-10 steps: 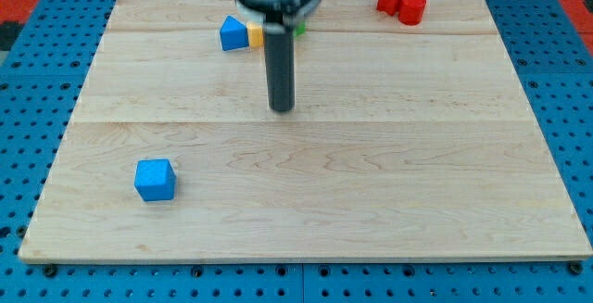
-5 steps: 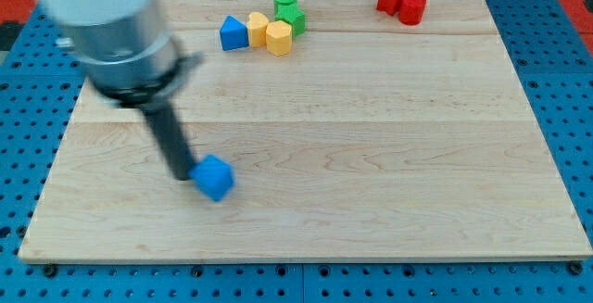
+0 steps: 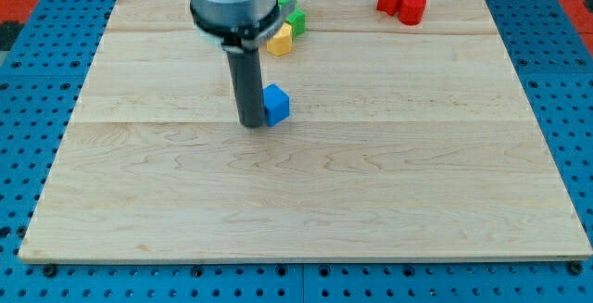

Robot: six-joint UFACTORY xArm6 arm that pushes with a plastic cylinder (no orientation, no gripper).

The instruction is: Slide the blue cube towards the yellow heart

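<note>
Camera view: blue cube (image 3: 276, 105) touches my tip's (image 3: 252, 124) right.

The wooden desk (image 3: 389, 192) is made of pale planks and rests on a blue pegboard (image 3: 574, 108) dotted with holes. Near the view's top right corner of the desk, two red blocks (image 3: 401, 2) sit touching each other. At the view's top, left of centre, two green blocks (image 3: 292, 8) sit close together, partly hidden, their shapes hard to make out.
</note>
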